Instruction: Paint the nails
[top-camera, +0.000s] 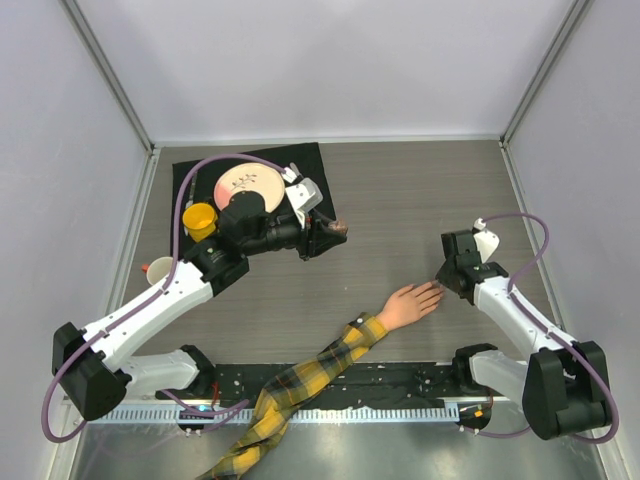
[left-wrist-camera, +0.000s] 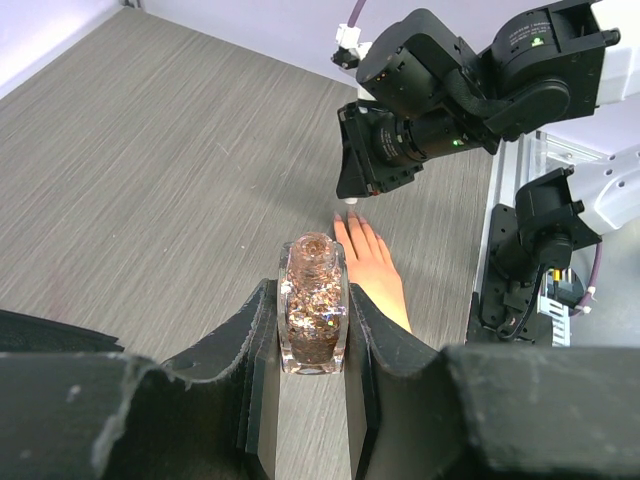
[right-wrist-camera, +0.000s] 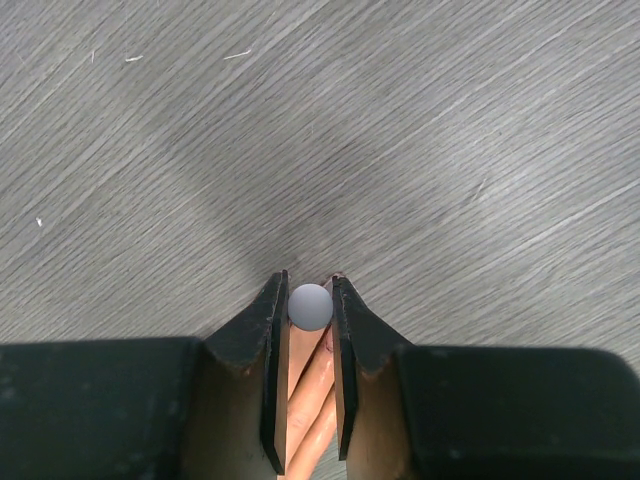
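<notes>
Left pincer clamps a clear bottle of brown glitter polish. Right pincer pinches a small grey round cap directly above the mannequin hand lying on the counter; the nails, at its fingertips beneath those 2 jaws, are too tiny to discern.

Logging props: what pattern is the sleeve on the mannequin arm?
Yellow-and-dark plaid. The sleeve shows best in the top external view.

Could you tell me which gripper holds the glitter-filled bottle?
The left gripper: it clamps the clear bottle of brown glitter, whereas the right gripper pinches a small grey ball-topped item.
</notes>
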